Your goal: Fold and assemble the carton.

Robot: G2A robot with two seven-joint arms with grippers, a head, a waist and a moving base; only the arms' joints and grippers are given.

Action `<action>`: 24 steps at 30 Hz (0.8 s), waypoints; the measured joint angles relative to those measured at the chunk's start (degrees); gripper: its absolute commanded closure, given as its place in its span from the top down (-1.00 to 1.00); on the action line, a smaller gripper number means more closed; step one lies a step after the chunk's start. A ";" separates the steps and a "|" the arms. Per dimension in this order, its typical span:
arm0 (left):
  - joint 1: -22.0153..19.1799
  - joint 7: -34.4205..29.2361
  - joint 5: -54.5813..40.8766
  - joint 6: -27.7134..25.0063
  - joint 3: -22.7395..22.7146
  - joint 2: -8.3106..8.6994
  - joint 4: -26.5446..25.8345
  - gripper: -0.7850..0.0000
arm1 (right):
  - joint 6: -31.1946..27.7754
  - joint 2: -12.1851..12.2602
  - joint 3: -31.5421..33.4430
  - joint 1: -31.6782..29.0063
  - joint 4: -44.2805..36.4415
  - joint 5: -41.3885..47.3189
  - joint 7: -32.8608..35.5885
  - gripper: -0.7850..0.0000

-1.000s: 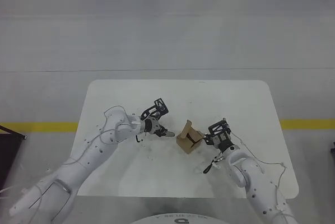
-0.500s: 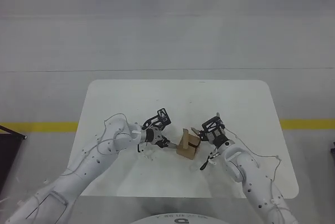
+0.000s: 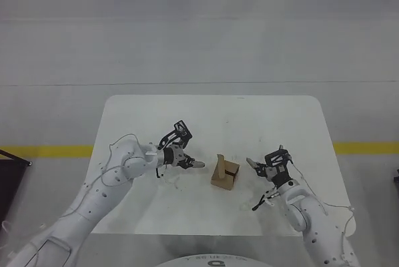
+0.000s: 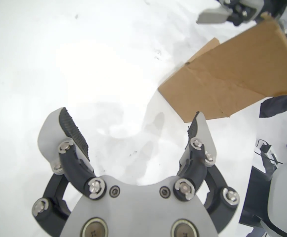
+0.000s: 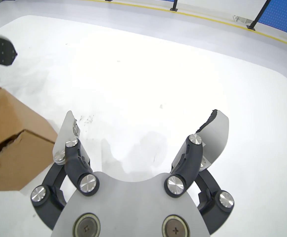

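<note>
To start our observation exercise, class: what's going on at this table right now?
A two-armed robot is assembling a small brown carton, which sits partly folded near the middle of the white table. Neither arm holds it at this moment: the left gripper and the right gripper are both open, one on each side of the carton, clear of it. One flap stands up and a dark gap shows, so the folding looks unfinished.

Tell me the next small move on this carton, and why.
Probably ease the right gripper toward the carton and press its gaping flap shut. Both it and the left gripper are open and apart from the carton, whose dark gap faces the right arm's side.
</note>
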 measured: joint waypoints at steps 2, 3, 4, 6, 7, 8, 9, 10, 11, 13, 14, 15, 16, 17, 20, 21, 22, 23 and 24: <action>-0.16 -0.02 -0.59 -0.47 0.05 -0.02 -0.43 1.00 | -0.24 -0.06 -0.99 -0.40 0.12 -1.31 0.66 1.00; -0.29 -0.27 -0.76 -0.80 0.22 -0.05 -0.58 1.00 | -0.32 -0.12 -1.63 -0.28 0.23 -1.90 1.02 1.00; -0.42 -0.59 -0.89 -1.19 0.43 -0.08 -0.70 1.00 | -0.38 -0.20 -2.33 -0.09 0.30 -2.45 1.36 1.00; -0.71 -1.68 -1.25 -2.16 0.89 -0.10 -0.78 1.00 | -0.20 -0.41 -3.86 0.31 0.26 -3.41 1.81 1.00; -0.77 -2.05 -1.53 -2.40 0.94 -0.09 -0.76 1.00 | -0.06 -0.50 -4.48 0.42 0.14 -3.60 1.85 1.00; -0.77 -2.53 -1.89 -2.59 0.90 -0.04 -0.68 1.00 | 0.12 -0.63 -5.26 0.54 0.01 -3.82 1.90 1.00; -0.73 -2.81 -2.14 -2.68 0.77 0.02 -0.67 1.00 | 0.25 -0.71 -5.82 0.64 -0.06 -4.05 1.98 1.00; -0.63 -2.97 -2.39 -2.76 0.55 0.10 -0.70 1.00 | 0.30 -0.79 -6.37 0.79 -0.09 -4.31 2.07 1.00; -0.40 -3.08 -2.67 -2.83 0.17 0.24 -0.79 1.00 | 0.37 -0.89 -7.02 1.07 -0.03 -4.75 2.14 1.00; 0.14 -3.04 -3.00 -2.75 -0.53 0.49 -1.15 1.00 | 0.59 -1.03 -7.88 1.55 0.09 -5.32 2.07 1.00; 0.63 -2.94 -3.17 -2.58 -1.05 0.68 -1.53 1.00 | 0.75 -1.13 -8.37 1.83 0.15 -5.54 2.01 1.00; 1.03 -2.88 -3.24 -2.44 -1.47 0.83 -1.88 1.00 | 0.88 -1.19 -8.68 2.05 0.16 -5.72 1.98 1.00; 1.49 -2.79 -3.34 -2.29 -1.94 0.99 -2.28 1.00 | 1.02 -1.25 -8.93 2.25 0.14 -5.80 1.92 1.00; 2.18 -2.61 -3.47 -2.07 -2.64 1.23 -2.87 1.00 | 1.20 -1.33 -9.18 2.51 0.12 -5.76 1.79 1.00; 4.16 -2.15 -3.80 -1.72 -4.85 1.94 -4.57 1.00 | 1.43 -1.47 -9.55 2.94 0.01 -5.57 1.20 1.00; 4.74 -2.07 -3.90 -1.66 -5.62 2.18 -5.10 1.00 | 1.47 -1.48 -9.49 3.06 0.03 -5.61 1.07 1.00; 5.27 -2.14 -3.90 -1.67 -6.37 2.42 -5.64 1.00 | 1.48 -1.48 -9.30 3.18 0.04 -5.52 0.91 1.00; 5.85 -2.47 -3.83 -1.83 -7.30 2.72 -6.40 1.00 | 1.44 -1.46 -8.87 3.24 -0.03 -5.11 0.52 1.00; 6.21 -2.73 -3.82 -1.98 -8.01 2.94 -7.00 1.00 | 1.32 -1.41 -8.43 3.16 -0.15 -4.88 0.15 1.00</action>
